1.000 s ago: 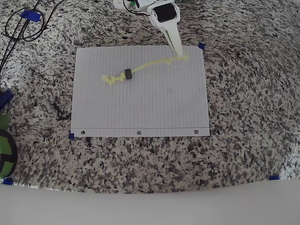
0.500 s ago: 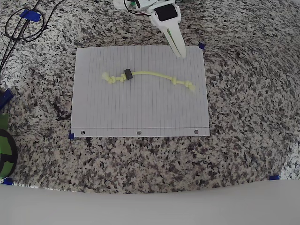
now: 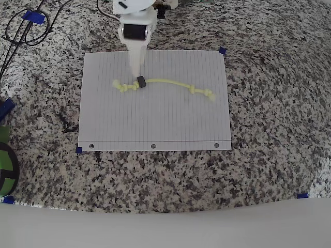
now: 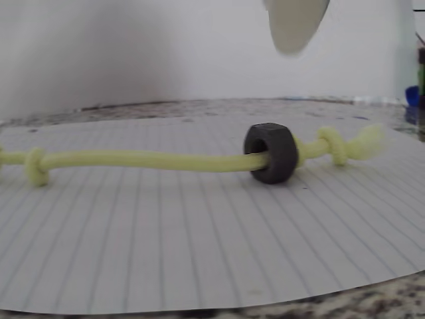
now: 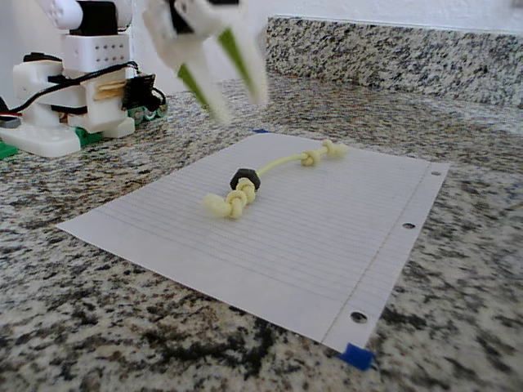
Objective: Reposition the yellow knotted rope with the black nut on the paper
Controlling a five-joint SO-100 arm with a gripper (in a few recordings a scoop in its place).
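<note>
The yellow knotted rope (image 3: 170, 81) lies loose across the upper half of the paper (image 3: 155, 119), a knot near each end. The black nut (image 3: 141, 81) is threaded on it beside the left knots. In the overhead view my gripper (image 3: 137, 74) hangs just behind the nut. The fixed view shows the gripper (image 5: 237, 106) open and empty above the sheet, behind the nut (image 5: 245, 179) and rope (image 5: 282, 166). Seen from the wrist, the nut (image 4: 271, 153) stands on edge on the rope (image 4: 146, 159), with one white fingertip (image 4: 295, 26) above it.
Granite counter all round the sheet. Black cables (image 3: 26, 28) lie at the top left, with a green and black object (image 3: 5, 165) at the left edge. Blue tape (image 3: 222, 50) marks the paper's corners. The arm's base (image 5: 73, 90) stands behind the paper.
The gripper let go of the rope's right end, which dropped lower on the paper. It then swung left from the top right corner to just behind the nut.
</note>
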